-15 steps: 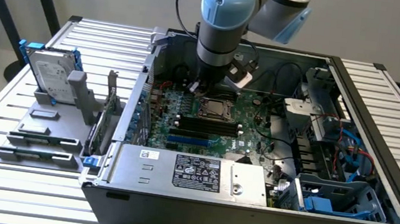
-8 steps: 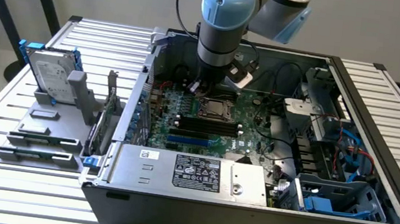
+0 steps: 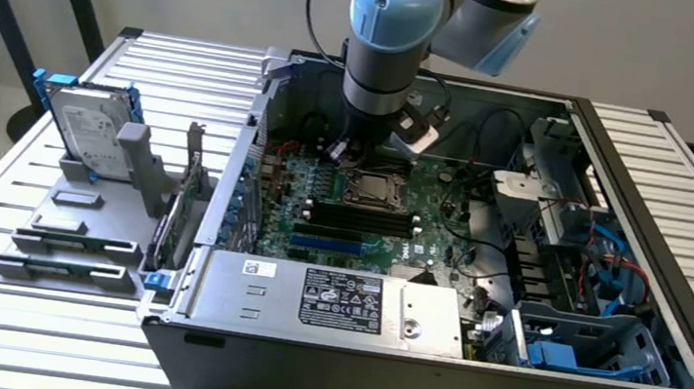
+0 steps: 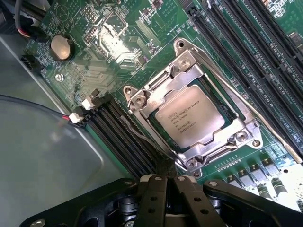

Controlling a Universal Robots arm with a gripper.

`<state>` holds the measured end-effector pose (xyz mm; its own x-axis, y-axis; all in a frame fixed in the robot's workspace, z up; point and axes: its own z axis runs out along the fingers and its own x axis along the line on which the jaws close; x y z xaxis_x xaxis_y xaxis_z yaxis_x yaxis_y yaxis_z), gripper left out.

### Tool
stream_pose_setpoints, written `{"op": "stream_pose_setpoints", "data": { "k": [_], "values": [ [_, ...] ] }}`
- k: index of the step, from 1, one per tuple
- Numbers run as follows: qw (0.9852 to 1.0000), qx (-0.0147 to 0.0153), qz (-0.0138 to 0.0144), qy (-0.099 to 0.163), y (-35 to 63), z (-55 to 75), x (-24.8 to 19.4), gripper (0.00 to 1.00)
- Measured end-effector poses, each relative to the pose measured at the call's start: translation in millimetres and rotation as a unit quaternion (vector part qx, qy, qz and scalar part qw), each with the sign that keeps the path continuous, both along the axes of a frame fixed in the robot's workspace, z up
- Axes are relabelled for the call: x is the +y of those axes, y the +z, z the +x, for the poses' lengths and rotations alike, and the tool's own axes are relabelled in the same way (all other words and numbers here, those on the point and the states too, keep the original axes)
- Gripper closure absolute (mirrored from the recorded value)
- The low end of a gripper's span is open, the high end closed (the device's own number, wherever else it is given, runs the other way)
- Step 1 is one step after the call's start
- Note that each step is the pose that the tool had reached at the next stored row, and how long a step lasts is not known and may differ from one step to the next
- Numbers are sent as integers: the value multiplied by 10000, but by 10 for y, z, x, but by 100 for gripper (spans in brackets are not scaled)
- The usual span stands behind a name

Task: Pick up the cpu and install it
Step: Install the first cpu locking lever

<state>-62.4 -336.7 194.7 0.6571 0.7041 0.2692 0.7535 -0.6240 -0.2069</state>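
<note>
Already seated: cpu [image 4: 191, 116] flat in motherboard [image 4: 102, 56] socket [image 4: 189, 109], retention frame down. End effector [image 4: 164, 189] clenched, empty, just above socket edge.

Arm [image 3: 383, 51]: grey tube, light-blue joint caps. Gripper [image 4: 164, 177]: black linkage fingers, silver screw heads; a cable possibly behind the jaws.

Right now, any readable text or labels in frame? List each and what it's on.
cpu: several lines of print on the metal top, too blurred to read.
Power supply label: black sticker with white print and marks, too small to read.
White sticker on the power supply: illegible.
Hard drive label: print too small to read.
Motherboard: white silkscreen marks, none legible.
Nothing can be quoted with confidence.
</note>
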Motion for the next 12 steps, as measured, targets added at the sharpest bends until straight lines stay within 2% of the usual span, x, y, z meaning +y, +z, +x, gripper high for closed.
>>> {"op": "stream_pose_setpoints", "data": {
  "k": [7,12],
  "values": [
    [10000,0,-4,-19,-7,32,0,89],
    [10000,0,-18,-25,-14,49,0,89]
  ]
}}
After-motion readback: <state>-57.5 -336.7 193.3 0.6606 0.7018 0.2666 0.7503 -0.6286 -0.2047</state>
